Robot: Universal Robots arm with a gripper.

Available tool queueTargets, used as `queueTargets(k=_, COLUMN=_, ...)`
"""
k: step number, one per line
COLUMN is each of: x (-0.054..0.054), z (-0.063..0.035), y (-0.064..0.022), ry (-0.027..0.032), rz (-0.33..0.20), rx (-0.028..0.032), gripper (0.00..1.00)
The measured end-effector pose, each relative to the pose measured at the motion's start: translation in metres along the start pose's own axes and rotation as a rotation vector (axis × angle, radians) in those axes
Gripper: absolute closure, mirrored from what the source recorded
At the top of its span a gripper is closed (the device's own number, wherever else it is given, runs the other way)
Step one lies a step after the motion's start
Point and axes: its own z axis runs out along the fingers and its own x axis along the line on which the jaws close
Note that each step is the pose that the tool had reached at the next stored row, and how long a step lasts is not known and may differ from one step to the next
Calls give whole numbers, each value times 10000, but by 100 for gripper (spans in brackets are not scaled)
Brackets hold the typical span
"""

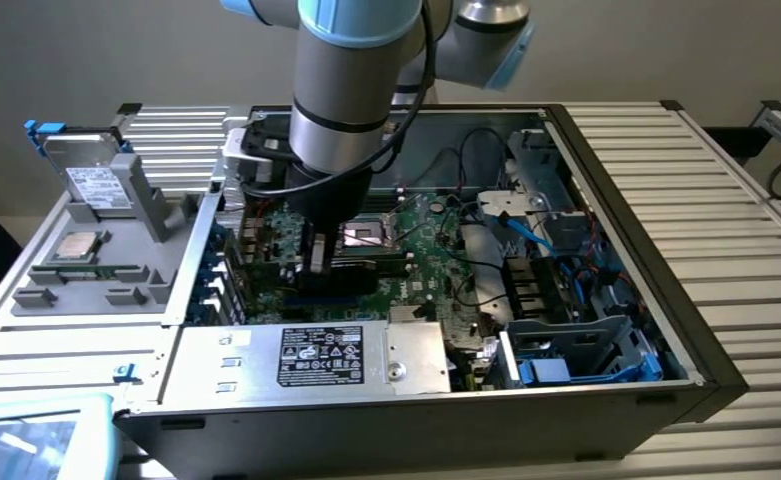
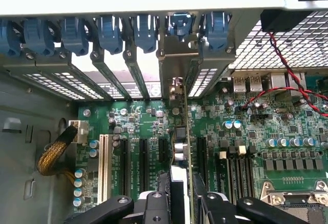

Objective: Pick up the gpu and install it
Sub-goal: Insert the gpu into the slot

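While the arm reaches down into the open computer case, the hand is clamped on the gpu, one finger on each face. The card stands on edge over the green motherboard, running toward twelve o'clock between the black slots, its metal bracket against the case's rear wall.

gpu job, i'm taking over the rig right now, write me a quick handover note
Pincer: closed on the gpu, inside the open computer case.
Gpu: held on edge, upright over the motherboard expansion slots, its metal bracket up against the rear slot openings.
Done: card picked up and brought to a slot.
Left: whether it is fully seated cannot be told; the pincer has not let go.
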Motion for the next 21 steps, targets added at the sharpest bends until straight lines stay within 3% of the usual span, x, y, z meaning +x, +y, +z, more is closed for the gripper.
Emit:
queueTargets(k=6, x=15, z=-8, y=-35, ry=2, rz=-1, rx=-12, gripper=72)
queueTargets(k=21, x=-2, z=31, y=-9, ry=-3, rz=-3, rx=-13, gripper=72)
